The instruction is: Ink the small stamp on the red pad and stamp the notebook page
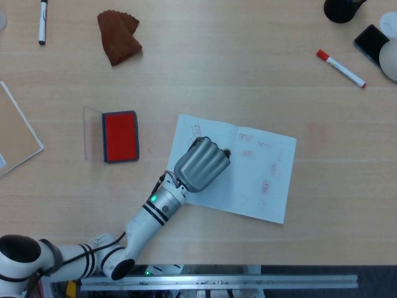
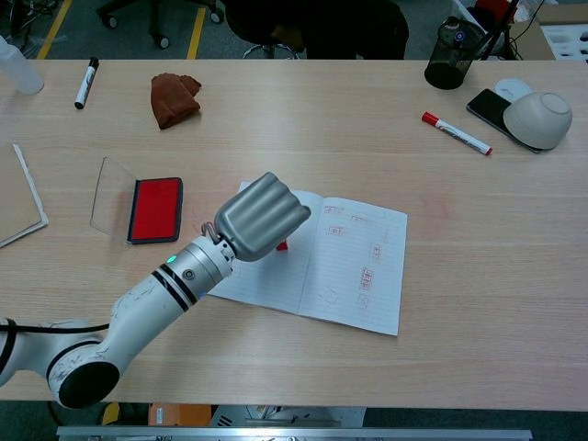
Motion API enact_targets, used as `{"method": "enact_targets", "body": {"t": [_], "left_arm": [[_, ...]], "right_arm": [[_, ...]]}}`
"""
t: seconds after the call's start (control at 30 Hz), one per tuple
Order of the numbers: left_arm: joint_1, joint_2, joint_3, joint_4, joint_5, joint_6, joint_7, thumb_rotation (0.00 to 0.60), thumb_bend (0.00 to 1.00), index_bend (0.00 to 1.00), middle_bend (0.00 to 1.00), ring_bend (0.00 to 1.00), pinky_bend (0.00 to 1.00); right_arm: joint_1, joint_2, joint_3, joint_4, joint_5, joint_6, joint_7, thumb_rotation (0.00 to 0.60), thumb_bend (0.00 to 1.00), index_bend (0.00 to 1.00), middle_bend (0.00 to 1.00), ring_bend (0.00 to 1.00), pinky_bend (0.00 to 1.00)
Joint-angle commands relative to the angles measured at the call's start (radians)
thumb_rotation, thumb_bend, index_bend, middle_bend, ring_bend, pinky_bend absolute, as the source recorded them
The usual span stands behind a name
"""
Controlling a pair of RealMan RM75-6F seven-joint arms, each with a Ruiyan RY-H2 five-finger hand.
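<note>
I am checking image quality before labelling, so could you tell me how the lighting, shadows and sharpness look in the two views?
Head view: even, soft light, no glare; only a faint shadow beside the left hand on the notebook; sharp throughout. Chest view: similarly even and sharp; the small stamp shows as a red sliver below the hand, and the table's far edge bows slightly.

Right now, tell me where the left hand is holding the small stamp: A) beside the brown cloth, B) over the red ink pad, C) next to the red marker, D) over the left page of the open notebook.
D: the left hand holds the small stamp down at the notebook, on its left page, well clear of the red ink pad.
</note>
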Motion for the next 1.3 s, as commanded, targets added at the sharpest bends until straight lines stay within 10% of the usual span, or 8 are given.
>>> {"method": "enact_targets", "body": {"t": [0.03, 1.3], "left_arm": [[0.008, -0.008, 0.006, 0.010, 0.002, -0.004, -0.008, 0.600, 0.26, 0.57, 0.99, 0.99, 1.00], [0.025, -0.026, 0.001, 0.031, -0.010, -0.093, 0.027, 0.600, 0.26, 0.56, 0.99, 0.99, 1.00]], "right_arm": [[-0.001, 0.000, -0.001, -0.001, 0.002, -0.001, -0.001, 0.600, 0.30, 0.11, 0.18, 0.09, 0.15], [-0.013, -0.003, -0.001, 0.012, 0.009, 0.005, 0.009, 0.600, 0.30, 0.11, 0.18, 0.09, 0.15]]}}
